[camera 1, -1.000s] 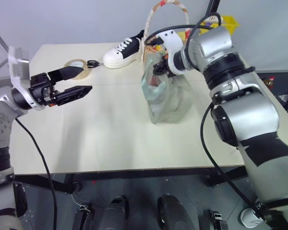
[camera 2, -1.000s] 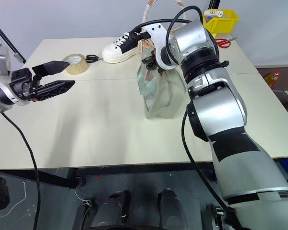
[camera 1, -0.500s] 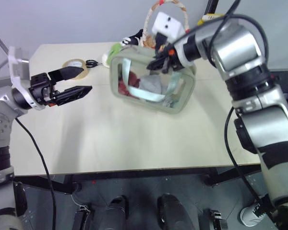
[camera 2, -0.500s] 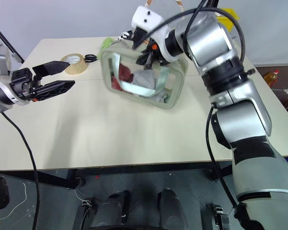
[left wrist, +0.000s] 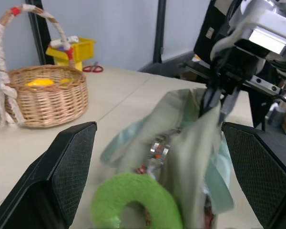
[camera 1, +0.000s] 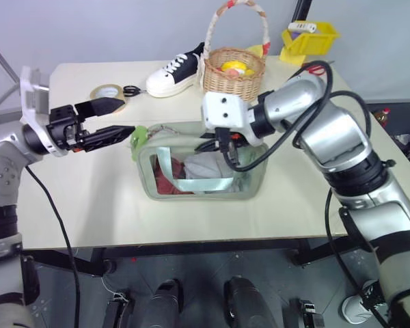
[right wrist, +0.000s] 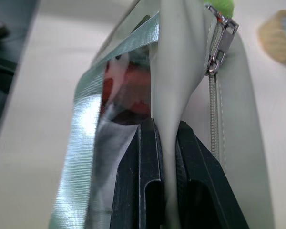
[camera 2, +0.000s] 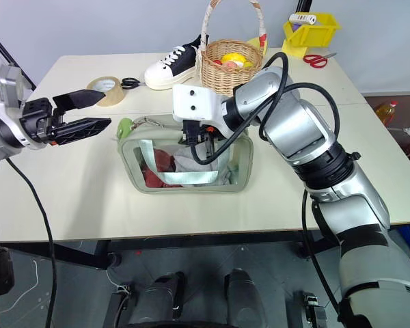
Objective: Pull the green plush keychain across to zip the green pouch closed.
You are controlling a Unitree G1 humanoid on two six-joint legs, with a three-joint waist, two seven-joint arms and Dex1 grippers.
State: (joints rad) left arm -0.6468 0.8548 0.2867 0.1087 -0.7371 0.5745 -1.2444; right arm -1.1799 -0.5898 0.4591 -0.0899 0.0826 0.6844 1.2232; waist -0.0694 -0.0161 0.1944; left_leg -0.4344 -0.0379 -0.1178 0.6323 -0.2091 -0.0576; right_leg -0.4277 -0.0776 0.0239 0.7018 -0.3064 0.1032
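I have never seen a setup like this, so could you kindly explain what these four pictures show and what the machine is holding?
This is a humanoid robot with two arms, each ending in a two-fingered black gripper. The two wide pictures come from a pair of cameras on its head, looking down over a table. The two close pictures come from cameras on its wrists, looking along each gripper's fingers.

The right gripper is shut on the top fabric of a green pouch with a clear front. The left gripper is open, with the green plush keychain on the pouch's zipper just ahead, between its fingers, not yet gripped.

Farther back on the table are a basket, a shoe, a tape roll, scissors and a yellow bin.
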